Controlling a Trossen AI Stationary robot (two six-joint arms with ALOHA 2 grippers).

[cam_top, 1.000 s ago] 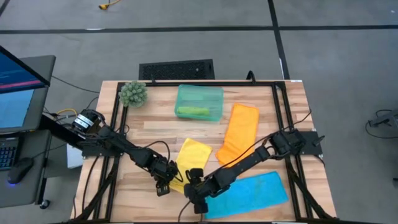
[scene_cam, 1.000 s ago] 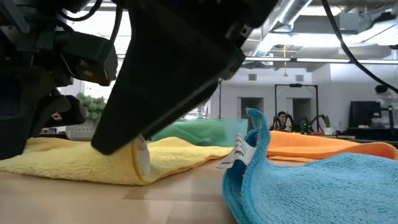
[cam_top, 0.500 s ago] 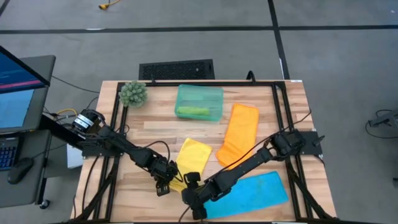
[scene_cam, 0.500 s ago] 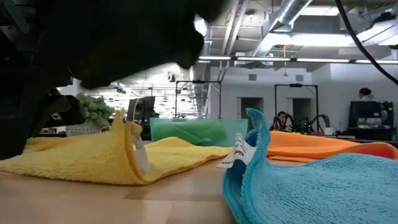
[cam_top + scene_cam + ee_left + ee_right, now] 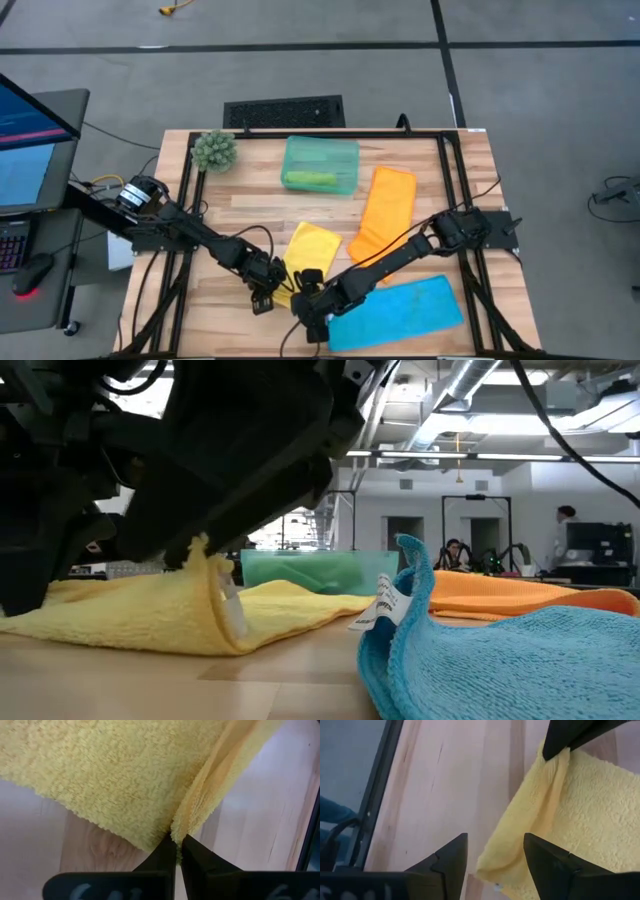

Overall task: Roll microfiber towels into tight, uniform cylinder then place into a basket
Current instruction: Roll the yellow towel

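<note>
A: What is changing since a second ago?

B: The right gripper is sitting closer to the yellow towel now, at about 6 o'clock on the counter, and the towel's near corner is standing up higher in the low view.

A: And what is each view giving that the others are not?

B: The left wrist view is showing the left gripper with its fingers together, clamped on the yellow towel's corner. The right wrist view is showing the right fingers standing apart, straddling the towel's folded edge without pinching it. From above, the basket is sitting at 12 o'clock.

A: How is the yellow towel lying?

B: Its long axis is running from 1 o'clock toward 7 o'clock. The blue towel is lying at 5 o'clock, the orange towel at 3.
</note>
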